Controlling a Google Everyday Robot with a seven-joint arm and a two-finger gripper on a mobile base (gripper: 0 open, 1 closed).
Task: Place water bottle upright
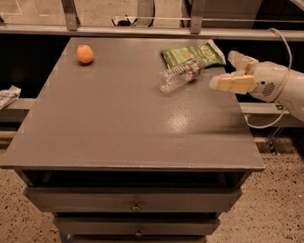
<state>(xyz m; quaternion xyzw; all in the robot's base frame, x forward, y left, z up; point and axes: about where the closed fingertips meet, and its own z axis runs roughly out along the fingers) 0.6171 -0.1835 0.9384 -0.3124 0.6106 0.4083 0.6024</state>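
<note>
Camera view: the water bottle (180,75) is seen lying on its side at one o'clock on the tabletop (117,122), one end against a green snack bag (187,53), the gripper (235,71) is held open and empty at the bottle's three o'clock, and grasping and uprighting are judged undone.

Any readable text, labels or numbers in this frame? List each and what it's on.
None legible.
Bag: print too blurred to read.
Bottle: label band too small to read.
Gripper, open at the right edge of the table: no markings visible.
</note>
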